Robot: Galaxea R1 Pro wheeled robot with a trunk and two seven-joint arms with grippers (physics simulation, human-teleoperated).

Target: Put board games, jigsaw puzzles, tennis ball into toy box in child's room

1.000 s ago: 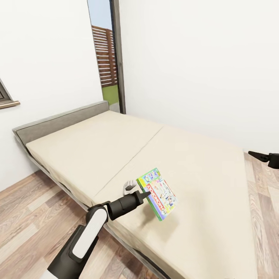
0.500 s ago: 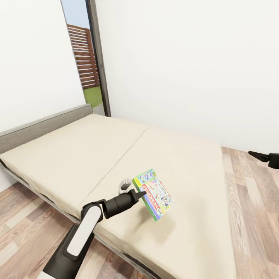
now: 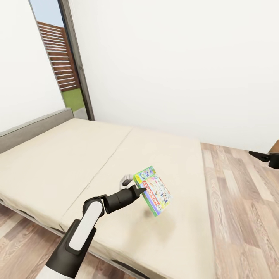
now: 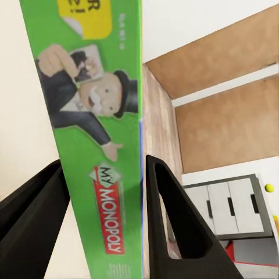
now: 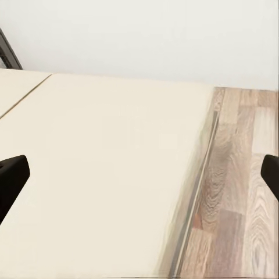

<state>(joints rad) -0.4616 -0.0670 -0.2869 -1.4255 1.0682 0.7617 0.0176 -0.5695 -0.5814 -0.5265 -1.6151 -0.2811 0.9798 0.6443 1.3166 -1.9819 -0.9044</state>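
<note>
My left gripper is shut on the green-edged board game and holds it tilted in the air above the cream bed. In the left wrist view the green Monopoly box stands between the two black fingers, which press on both of its faces. Far behind it are the table's pale drawers, with a small yellow tennis ball beside them. My right gripper hovers open at the right over the floor. Its fingertips are wide apart with nothing between them. The toy box is out of view.
A white wall runs behind the bed. At the back left is a tall dark-framed doorway. The grey headboard is at the left. Wooden floor lies to the right of the bed and in front of it.
The whole view has swung to the right, so the camera turned. The board game stays in my left gripper in the same pose. The right gripper holds its place.
</note>
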